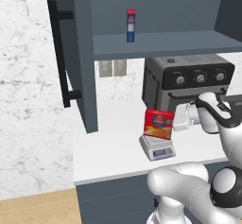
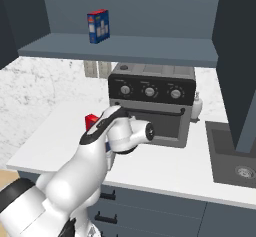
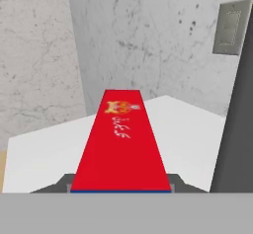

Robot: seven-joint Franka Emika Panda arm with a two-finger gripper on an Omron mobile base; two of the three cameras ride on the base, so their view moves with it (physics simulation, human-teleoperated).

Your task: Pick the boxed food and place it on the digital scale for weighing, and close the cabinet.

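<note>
Box (image 1: 159, 124): upright on the scale (image 1: 158, 147), long axis vertical, red top face running straight out ahead of the hand.
Gripper (image 1: 177, 119): at the box's right side, fingers pinching it.
Next: judged, let go and back off.
Counter (image 1: 108, 138): toaster oven (image 1: 182, 83) behind.
Cabinet (image 1: 75, 53): doors open; slim box (image 1: 131, 25) on the shelf.

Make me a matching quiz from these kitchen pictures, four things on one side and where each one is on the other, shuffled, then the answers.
Things:
1. boxed food
2. slim box
3. toaster oven
4. cabinet door

Places or states:
A. swung open
B. on the cabinet shelf
C. over the digital scale, in the claw
D. on the counter by the wall

Pairs: 1-C, 2-B, 3-D, 4-A
</note>
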